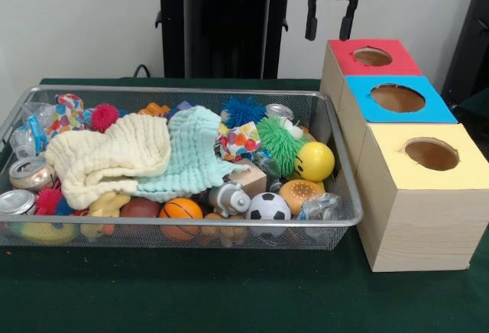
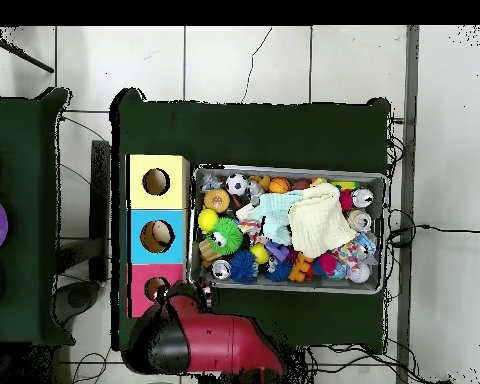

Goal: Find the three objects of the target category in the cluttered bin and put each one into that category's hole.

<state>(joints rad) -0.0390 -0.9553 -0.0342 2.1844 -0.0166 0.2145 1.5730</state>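
- The gripper (image 1: 331,18) hangs at the top of the front view, right of centre, above the red-topped box (image 1: 372,57); its two black fingers (image 1: 312,17) stand apart with only air between them, gripping nothing.
- The wire-mesh bin (image 1: 345,166) fills the left and middle of the front view, on the green desk (image 1: 229,295); in the overhead view the bin (image 2: 385,232) lies right of centre.
- One polka-dot cloth (image 1: 240,141) lies crumpled in the middle of the bin, between a mint cloth (image 1: 191,153) and a green spiky ball (image 1: 278,143).
- A second polka-dot cloth (image 1: 66,113) sits at the bin's upper left corner, beside a pink fuzzy ball (image 1: 105,117).
- A third I cannot pick out among the clutter.
- A cream cloth (image 1: 107,157) lies over the left half of the heap, overlapping the mint one.
- The yellow-topped box (image 1: 424,195) stands at the right of the front view, nearest the lower edge, just beside the bin; its round hole (image 1: 432,153) is open and dark.
- Behind it sits the blue-topped box (image 1: 397,100), then the red one.
- Along the bin's lower edge: a basketball (image 1: 181,212), a football (image 1: 268,207), a toy burger bun (image 1: 314,161).
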